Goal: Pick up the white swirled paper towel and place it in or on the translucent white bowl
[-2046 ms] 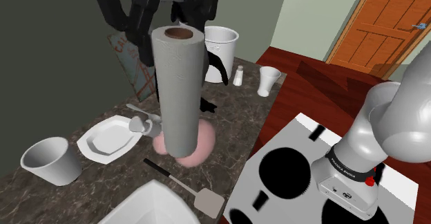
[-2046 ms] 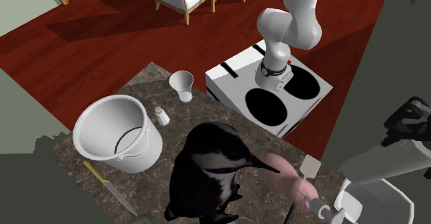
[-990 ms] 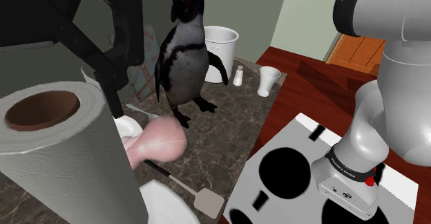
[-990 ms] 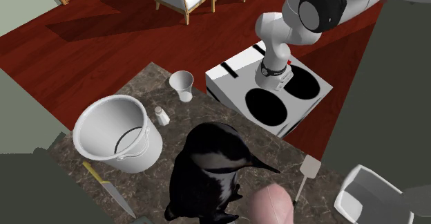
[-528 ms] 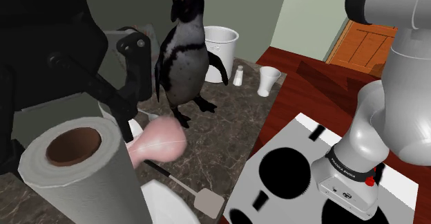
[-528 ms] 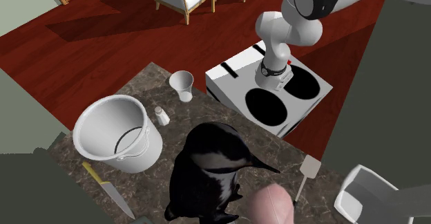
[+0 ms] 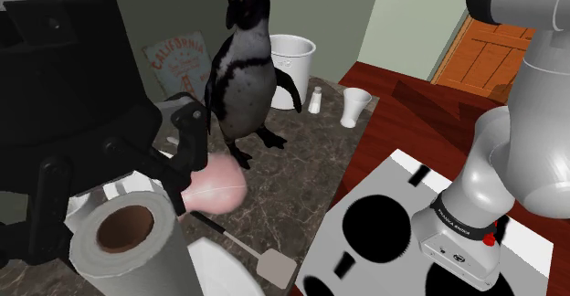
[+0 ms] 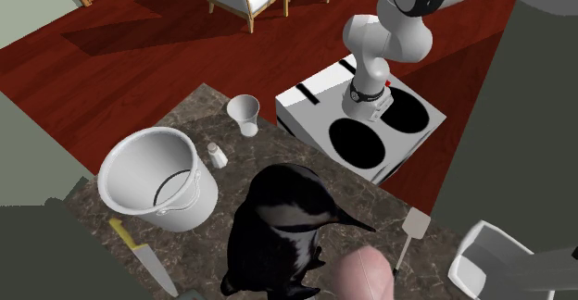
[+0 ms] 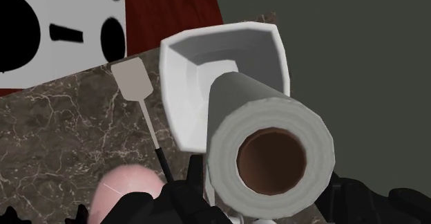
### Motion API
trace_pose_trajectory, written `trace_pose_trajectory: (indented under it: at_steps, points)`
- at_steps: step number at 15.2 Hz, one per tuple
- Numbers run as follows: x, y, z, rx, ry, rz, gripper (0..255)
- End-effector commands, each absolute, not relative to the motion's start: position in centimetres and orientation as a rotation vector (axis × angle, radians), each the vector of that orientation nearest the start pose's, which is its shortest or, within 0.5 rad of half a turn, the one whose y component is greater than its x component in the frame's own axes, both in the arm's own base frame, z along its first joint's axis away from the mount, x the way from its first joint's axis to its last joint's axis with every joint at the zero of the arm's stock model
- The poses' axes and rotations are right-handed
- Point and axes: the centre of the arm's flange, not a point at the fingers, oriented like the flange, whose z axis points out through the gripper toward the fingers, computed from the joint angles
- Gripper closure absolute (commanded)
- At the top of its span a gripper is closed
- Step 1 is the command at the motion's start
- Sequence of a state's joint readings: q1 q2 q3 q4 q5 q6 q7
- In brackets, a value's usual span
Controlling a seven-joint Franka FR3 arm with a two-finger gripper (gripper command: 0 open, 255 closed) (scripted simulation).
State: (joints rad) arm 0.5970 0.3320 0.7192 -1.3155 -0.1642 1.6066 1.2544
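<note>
While the gripper [image 9: 266, 202] clenches it from both sides, the paper towel [image 9: 271, 153], a white roll with a brown core, is held clear of the counter [image 9: 62, 133] and seen end-on. In the wrist view its far end overlaps the hollow of the white bowl [image 9: 176, 77] beyond it. A spatula [image 9: 131, 81] lies just beside the bowl on the dark marbled counter, a pink object [image 9: 128, 188] near its handle. Shoulder view: penguin figure [image 7: 242, 57], white pot [image 7: 294, 57], shaker [image 7: 315, 100] and cup [image 7: 354, 107] stand farther back; white stand [image 7: 388, 180] at lower right
</note>
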Motion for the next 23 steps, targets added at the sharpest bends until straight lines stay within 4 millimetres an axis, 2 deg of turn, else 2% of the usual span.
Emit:
trace_pose_trajectory:
  at_steps: [1,7,15,16,21,23]
  points:
    - [24.7,58.9,57.7,-3.089,-0.051,0.06,255]
    - [24.7,58.9,54.4,-3.089,-0.051,0.06,255]
    - [24.7,58.9,54.4,-3.089,-0.051,0.06,255]
    - [24.7,58.9,54.4,-3.089,-0.051,0.06,0]
    - [24.7,58.9,54.4,-3.089,-0.051,0.06,0]
    - [24.8,58.8,57.1,-3.089,-0.051,0.06,0]
